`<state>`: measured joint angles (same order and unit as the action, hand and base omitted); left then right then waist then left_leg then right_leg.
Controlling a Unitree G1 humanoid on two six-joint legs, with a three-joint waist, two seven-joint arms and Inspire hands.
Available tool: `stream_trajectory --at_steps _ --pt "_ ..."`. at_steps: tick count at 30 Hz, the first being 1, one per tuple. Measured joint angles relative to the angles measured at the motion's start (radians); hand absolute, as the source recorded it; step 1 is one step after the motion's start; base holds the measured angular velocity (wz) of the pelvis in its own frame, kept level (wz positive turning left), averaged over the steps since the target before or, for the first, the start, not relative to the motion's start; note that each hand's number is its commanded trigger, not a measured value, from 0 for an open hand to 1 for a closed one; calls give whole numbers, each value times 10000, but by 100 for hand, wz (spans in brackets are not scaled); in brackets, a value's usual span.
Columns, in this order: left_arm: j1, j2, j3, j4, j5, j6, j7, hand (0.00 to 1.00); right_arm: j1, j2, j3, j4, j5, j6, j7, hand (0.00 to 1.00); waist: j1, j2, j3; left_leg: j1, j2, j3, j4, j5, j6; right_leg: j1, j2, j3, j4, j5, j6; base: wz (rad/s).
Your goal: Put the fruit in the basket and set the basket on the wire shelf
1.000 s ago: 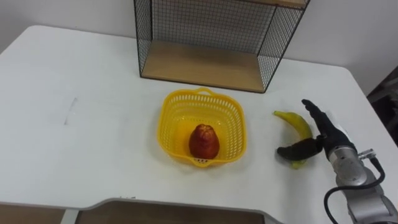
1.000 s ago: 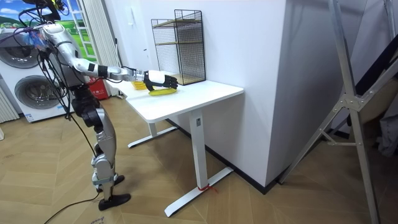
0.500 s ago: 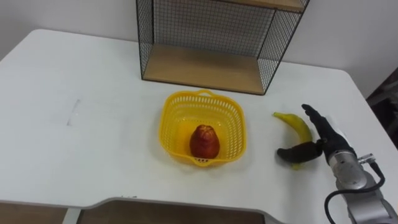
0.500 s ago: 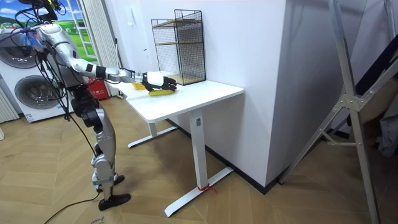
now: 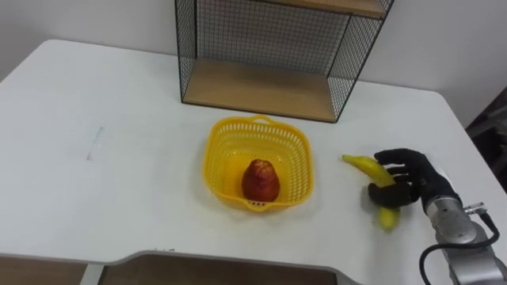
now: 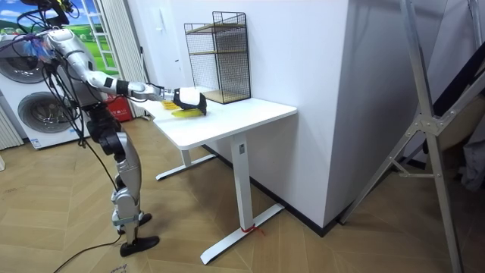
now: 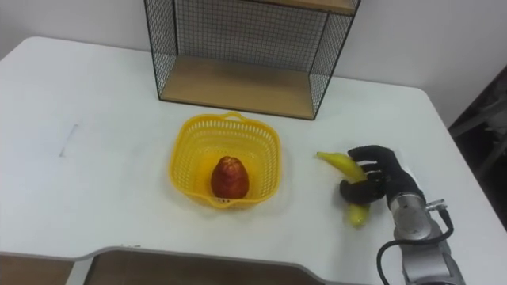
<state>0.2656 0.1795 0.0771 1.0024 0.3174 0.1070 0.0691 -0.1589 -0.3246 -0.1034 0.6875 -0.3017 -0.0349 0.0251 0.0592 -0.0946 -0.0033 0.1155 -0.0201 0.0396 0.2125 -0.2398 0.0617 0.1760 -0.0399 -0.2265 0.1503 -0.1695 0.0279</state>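
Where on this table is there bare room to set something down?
The table left of the yellow basket is bare, as is the bottom board of the wire shelf. Right of the basket is crowded: the right hand grips the banana.

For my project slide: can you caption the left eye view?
Right hand curled round a banana beside a yellow basket holding a red fruit, on a white table before the wire shelf.

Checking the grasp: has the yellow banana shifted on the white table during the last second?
Yes, slightly: the yellow banana lies a little nearer the white table's front edge, judged against the yellow plastic basket, with the right hand curled round it.
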Motion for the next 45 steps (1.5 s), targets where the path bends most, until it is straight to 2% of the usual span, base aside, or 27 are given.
stream_trajectory --at_steps 20,27,29,30,31,34,37,41,45 --pt "-84 83 -2 72 -10 24 3 0 -109 52 8 248 231 35 -125 100 -13 -61 13 24 35 36 -64 -5 -8 -19 28 45 -1 0 0 0" --pt "-145 65 -63 192 -72 -40 4 0 138 225 144 -1028 1510 482 67 100 -48 67 75 -199 43 149 -69 -1 -16 -296 35 79 10 1 -1 -6" --pt "-252 48 -194 376 -88 -26 4 0 219 351 176 -1363 1990 495 119 100 -123 188 74 -242 39 149 -62 0 -14 -331 31 80 7 1 -1 0" --pt "-282 0 -221 399 -86 -27 4 0 349 460 235 -1715 2684 501 107 100 -101 261 49 -219 38 170 -86 2 -14 -328 31 98 6 1 -1 -7" --pt "-303 -61 -219 398 -86 -32 5 0 563 561 349 -2192 3447 498 93 100 -22 392 66 -173 46 243 -105 2 -13 -320 35 191 5 1 -1 -11" --pt "-336 -126 -205 397 -83 -37 18 0 807 660 931 -2951 4890 496 133 100 -1 586 51 -161 52 274 -96 6 -14 -340 28 238 -9 0 -1 -4" --pt "-372 -142 -201 388 -76 -76 65 0 818 774 1152 -3075 5942 495 220 100 11 586 48 -143 61 239 -99 8 -18 -289 29 248 -14 0 -1 6" --pt "-200 -174 -219 357 -21 -47 78 0 819 853 1149 -3035 7600 495 206 100 -27 524 89 -5 55 212 -123 8 -18 -125 30 259 -16 0 0 3" --pt "-114 -296 -196 355 -9 -39 80 0 827 931 1121 -3110 9106 495 204 100 -149 502 80 -71 39 159 -117 5 -15 -169 31 280 -9 0 0 3"
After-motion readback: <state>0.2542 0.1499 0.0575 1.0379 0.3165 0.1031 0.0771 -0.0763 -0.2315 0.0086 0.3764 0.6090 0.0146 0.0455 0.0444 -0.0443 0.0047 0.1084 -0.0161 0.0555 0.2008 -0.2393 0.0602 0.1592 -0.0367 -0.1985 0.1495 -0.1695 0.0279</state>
